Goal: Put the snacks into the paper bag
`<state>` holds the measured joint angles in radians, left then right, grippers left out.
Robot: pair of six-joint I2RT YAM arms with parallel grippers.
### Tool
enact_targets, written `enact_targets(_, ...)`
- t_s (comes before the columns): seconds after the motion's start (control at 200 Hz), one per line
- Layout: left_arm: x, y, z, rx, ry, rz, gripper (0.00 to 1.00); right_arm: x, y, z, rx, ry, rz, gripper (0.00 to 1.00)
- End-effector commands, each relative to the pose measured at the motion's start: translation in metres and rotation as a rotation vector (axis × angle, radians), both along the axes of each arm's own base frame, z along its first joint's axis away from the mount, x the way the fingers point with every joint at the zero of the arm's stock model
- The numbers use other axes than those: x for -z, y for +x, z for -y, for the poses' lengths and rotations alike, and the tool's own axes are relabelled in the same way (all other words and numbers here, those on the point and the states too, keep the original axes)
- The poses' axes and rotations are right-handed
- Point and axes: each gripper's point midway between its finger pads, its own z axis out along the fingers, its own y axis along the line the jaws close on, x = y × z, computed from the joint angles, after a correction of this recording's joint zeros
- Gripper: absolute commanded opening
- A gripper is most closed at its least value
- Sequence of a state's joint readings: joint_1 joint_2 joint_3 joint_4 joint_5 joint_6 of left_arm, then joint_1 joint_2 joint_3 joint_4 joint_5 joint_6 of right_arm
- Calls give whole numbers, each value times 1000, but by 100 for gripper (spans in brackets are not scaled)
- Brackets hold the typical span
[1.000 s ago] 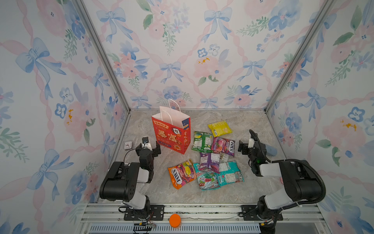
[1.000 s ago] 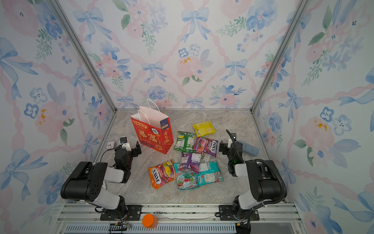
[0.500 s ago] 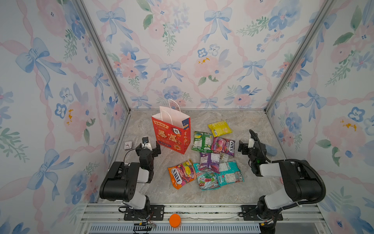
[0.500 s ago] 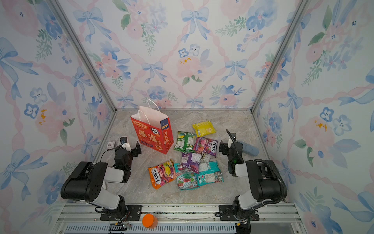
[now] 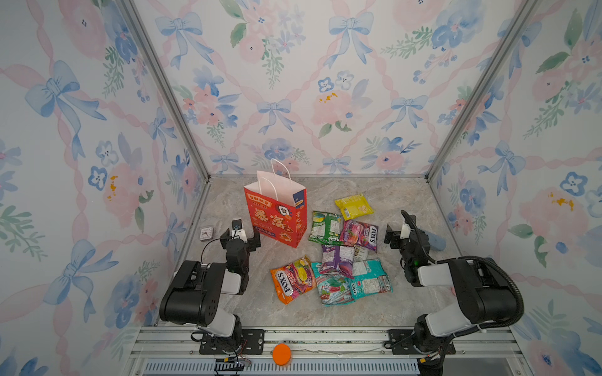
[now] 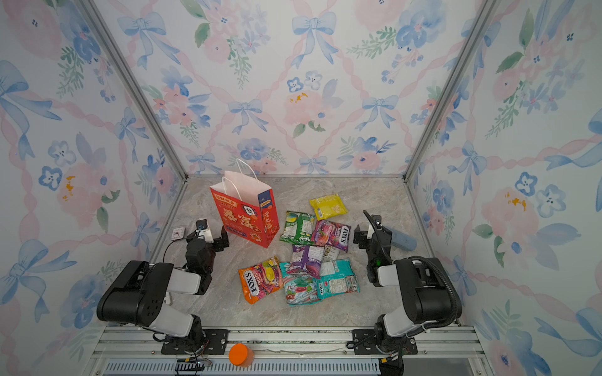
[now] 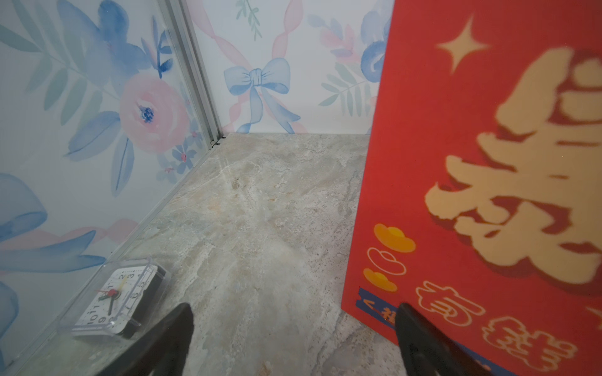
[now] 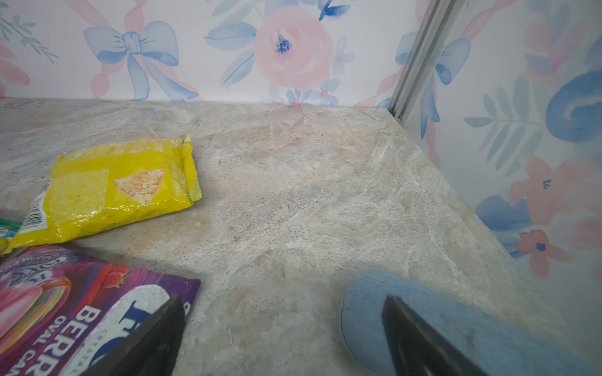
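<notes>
Flowery walls point(image 5: 293, 81) ring our stony surface point(image 5: 391, 201). Our left claw point(image 7: 293, 309) and right claw point(image 8: 282, 301) are wide apart, holding nothing. Shiny flat snacks point(image 5: 338, 260) lie in the middle, with the red paper bag point(image 5: 277, 218) standing just left.

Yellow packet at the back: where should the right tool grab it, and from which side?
Its crimped end seam, the end away from the other snacks. The yellow packet lies flat with bare table beyond that end, so the open right tool could likely drop from above on the right, jaws straddling the seam.
</notes>
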<state>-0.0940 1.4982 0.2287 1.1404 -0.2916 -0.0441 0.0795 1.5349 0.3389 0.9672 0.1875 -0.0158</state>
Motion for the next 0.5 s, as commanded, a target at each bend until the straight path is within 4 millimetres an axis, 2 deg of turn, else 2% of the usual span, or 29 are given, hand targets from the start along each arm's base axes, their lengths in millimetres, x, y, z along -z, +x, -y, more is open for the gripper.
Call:
enact_targets(0.0, -17, 0, -6, -51, -1, -18, 98, -22, 6, 7, 54, -12, -1, 96)
enact_targets(0.145, -42, -10, -18, -137, -85, -14, 98, -67, 9, 18, 193, 9, -117, 96)
enact_targets(0.195, -56, -18, -21, -161, -142, 39, 98, -92, 12, 16, 223, 109, -99, 96)
enact_targets(0.24, -71, -25, -23, -175, -210, 100, 98, -105, 11, 17, 271, 232, -65, 96)
enact_targets(0.28, -83, -32, -23, -182, -271, 141, 98, -105, 8, 19, 301, 324, -71, 97)
enact_targets(0.345, -102, -44, -27, -197, -381, 215, 98, -103, 11, 19, 257, 445, -74, 96)
enact_targets(0.41, -114, -48, -25, -151, -454, 246, 98, -107, 19, 5, 109, 595, -57, 97)
enact_targets(0.45, -122, -47, -20, -109, -484, 238, 97, -114, 22, -5, 51, 613, -49, 97)
enact_targets(0.495, -127, -46, -17, -99, -522, 208, 93, -120, 21, -9, 61, 569, -67, 97)
